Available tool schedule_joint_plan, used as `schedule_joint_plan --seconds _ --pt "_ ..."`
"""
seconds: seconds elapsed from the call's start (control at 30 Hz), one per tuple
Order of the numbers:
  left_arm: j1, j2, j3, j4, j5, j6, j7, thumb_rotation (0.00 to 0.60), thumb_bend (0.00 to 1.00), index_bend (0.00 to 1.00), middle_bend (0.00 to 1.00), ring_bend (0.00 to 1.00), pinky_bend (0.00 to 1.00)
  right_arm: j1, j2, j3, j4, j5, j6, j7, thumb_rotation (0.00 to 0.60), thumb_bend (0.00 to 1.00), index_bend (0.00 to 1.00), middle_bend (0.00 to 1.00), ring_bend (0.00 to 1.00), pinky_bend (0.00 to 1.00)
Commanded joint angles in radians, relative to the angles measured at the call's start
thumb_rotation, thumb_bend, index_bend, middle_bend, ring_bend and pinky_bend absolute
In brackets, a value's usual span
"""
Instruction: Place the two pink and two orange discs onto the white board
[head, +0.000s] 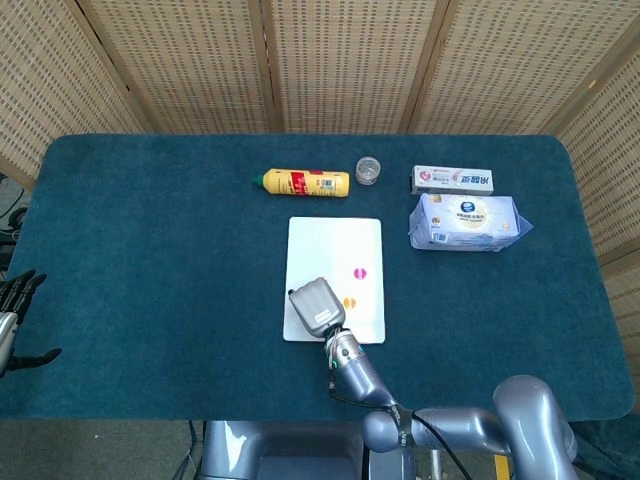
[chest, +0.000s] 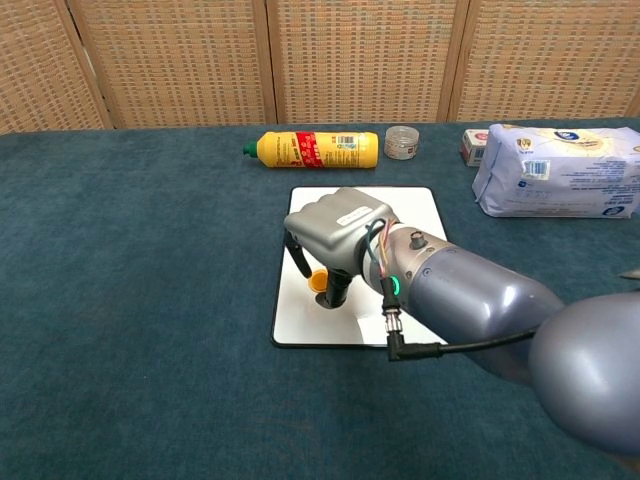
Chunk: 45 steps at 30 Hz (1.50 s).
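The right hand (chest: 335, 235) hangs low over the near-left part of the white board (head: 335, 232), palm down, with its fingers curled under. An orange disc (chest: 318, 281) shows between the thumb and a dark fingertip, just above the board's surface; the hand pinches it there. From the head view the hand covers the board's left side, so whatever lies under it is hidden.

On the bare part of the board to the right of the hand lie a pink disc (head: 361, 271) and, nearer the front edge, a second orange disc (head: 350, 302). Both sit flat on the board, apart from each other. The other pink disc cannot be made out in either view.

The left hand (head: 14, 318) shows only at the far left edge of the head view, over the table's left side, its dark fingers spread and holding nothing.

Behind the board, along the far side of the table (head: 150, 250), lie a yellow bottle (head: 306, 183) on its side, a small clear jar (head: 369, 170), a flat box (head: 453, 180), and a tissue pack (head: 466, 222).
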<state>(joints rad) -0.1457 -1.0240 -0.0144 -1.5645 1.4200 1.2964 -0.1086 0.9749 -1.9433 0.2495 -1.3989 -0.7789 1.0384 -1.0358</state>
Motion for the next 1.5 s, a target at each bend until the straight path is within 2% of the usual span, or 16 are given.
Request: schedule_joint_plan --seconds 0.03,0.43,0.67,0.97,1.13,1.27,1.37,1.43,1.5 --pt "0.000 0.000 0.001 -0.001 0.002 0.000 0.000 0.600 0.00 0.00 0.00 0.00 0.00 0.004 -0.004 -0.006 0.007 0.006 0.002 0.000 0.600 0.39 0.49 0.93 0.93 1.00" --pt "0.001 0.001 0.001 0.000 0.002 0.003 -0.005 0.600 0.00 0.00 0.00 0.00 0.00 0.018 -0.008 -0.017 0.022 0.043 0.010 -0.003 0.600 0.38 0.49 0.93 0.93 1.00" --pt "0.002 0.000 0.000 0.001 0.003 0.006 -0.005 0.600 0.00 0.00 0.00 0.00 0.00 0.025 -0.006 -0.025 0.014 0.057 0.013 -0.003 0.600 0.35 0.36 0.93 0.93 1.00" --pt "0.002 0.001 -0.001 0.002 0.001 0.006 -0.009 0.600 0.00 0.00 0.00 0.00 0.00 0.021 0.023 -0.025 -0.027 0.039 0.036 0.015 0.600 0.35 0.35 0.93 0.93 1.00" --pt "0.002 0.002 -0.001 0.005 0.003 0.006 -0.016 0.600 0.00 0.00 0.00 0.00 0.00 -0.025 0.126 -0.040 -0.165 -0.048 0.099 0.070 0.600 0.36 0.35 0.93 0.93 1.00" --pt "0.009 0.006 0.000 0.003 0.010 0.022 -0.026 0.600 0.00 0.00 0.00 0.00 0.00 -0.105 0.278 -0.072 -0.306 -0.171 0.164 0.178 0.600 0.36 0.35 0.93 0.93 1.00" --pt "0.018 0.009 0.003 -0.001 0.024 0.042 -0.029 0.600 0.00 0.00 0.00 0.00 0.00 -0.196 0.426 -0.110 -0.386 -0.291 0.223 0.320 0.600 0.36 0.35 0.91 0.94 1.00" --pt "0.026 0.008 0.008 -0.006 0.040 0.062 -0.020 0.600 0.00 0.00 0.00 0.00 0.00 -0.289 0.541 -0.141 -0.411 -0.373 0.304 0.458 0.600 0.35 0.35 0.90 0.93 1.00" --pt "0.030 0.005 0.010 -0.007 0.046 0.072 -0.015 0.600 0.00 0.00 0.00 0.00 0.00 -0.333 0.599 -0.168 -0.404 -0.438 0.326 0.559 0.600 0.35 0.35 0.87 0.91 1.00"
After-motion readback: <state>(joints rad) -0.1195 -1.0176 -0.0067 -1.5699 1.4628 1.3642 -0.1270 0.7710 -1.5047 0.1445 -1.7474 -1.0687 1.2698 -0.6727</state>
